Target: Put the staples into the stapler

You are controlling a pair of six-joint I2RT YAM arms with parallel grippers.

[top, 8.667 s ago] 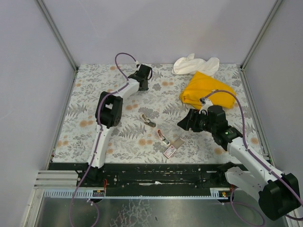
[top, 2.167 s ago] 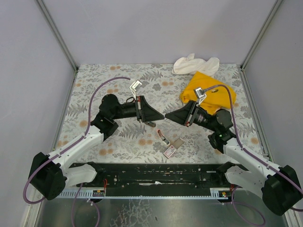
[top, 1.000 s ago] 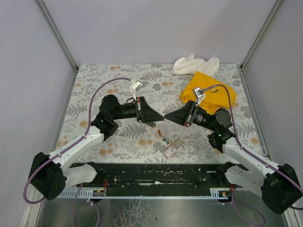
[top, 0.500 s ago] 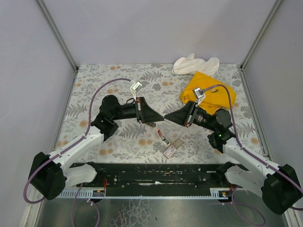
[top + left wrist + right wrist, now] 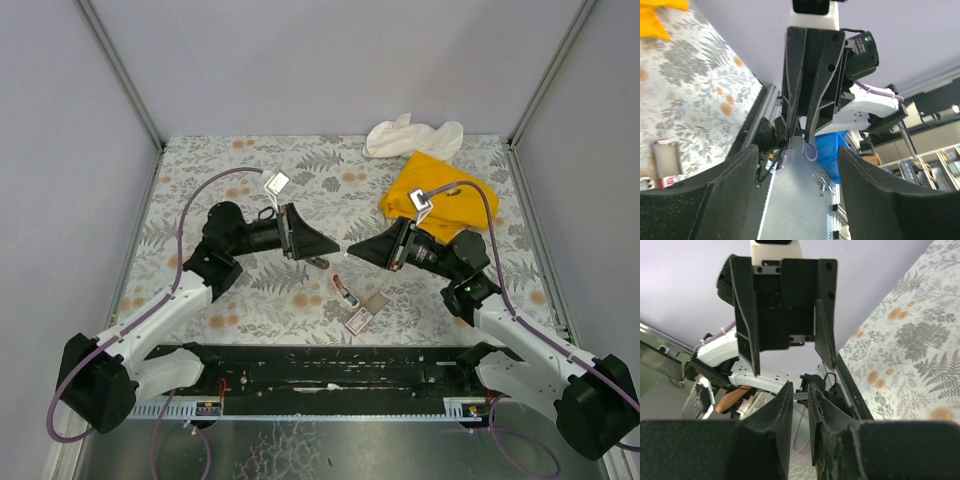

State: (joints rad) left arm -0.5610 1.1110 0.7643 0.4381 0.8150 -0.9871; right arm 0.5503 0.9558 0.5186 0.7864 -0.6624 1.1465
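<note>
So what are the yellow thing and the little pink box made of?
The yellow thing looks like soft cloth with a dull finish, because it lies crumpled in loose folds. The little pink box looks like thin cardboard, flat with straight edges. The tan piece next to it has the dull brown look of plain cardboard. Both are tiny here, so that part is a guess.
</note>
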